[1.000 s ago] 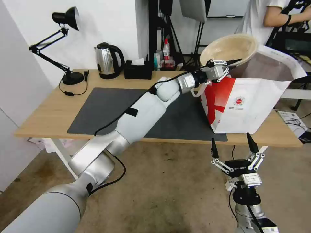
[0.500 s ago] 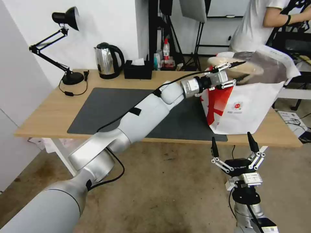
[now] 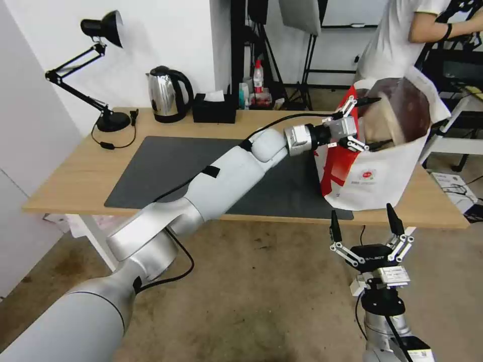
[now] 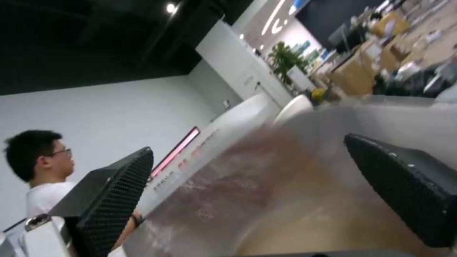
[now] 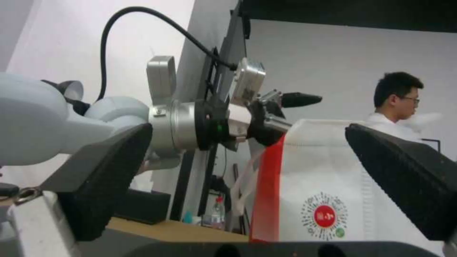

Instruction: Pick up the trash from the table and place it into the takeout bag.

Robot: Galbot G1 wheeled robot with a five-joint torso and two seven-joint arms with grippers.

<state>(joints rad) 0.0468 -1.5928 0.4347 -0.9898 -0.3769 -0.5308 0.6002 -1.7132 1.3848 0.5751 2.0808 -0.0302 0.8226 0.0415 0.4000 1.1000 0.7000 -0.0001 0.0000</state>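
The left gripper [image 3: 370, 122] is reached across the counter [image 3: 75, 176] to the open top of the takeout bag [image 3: 377, 176], its jaws spread apart with nothing clamped between them. The beige bowl [image 3: 385, 128] is seen tipped on edge inside the bag, against the foil lining, just beyond the fingertips [image 3: 370, 100]. The bag is stood on the counter's right end, at the edge of the dark mat [image 3: 166, 166]. The right gripper [image 3: 363, 225] is held low before the counter, jaws wide and empty
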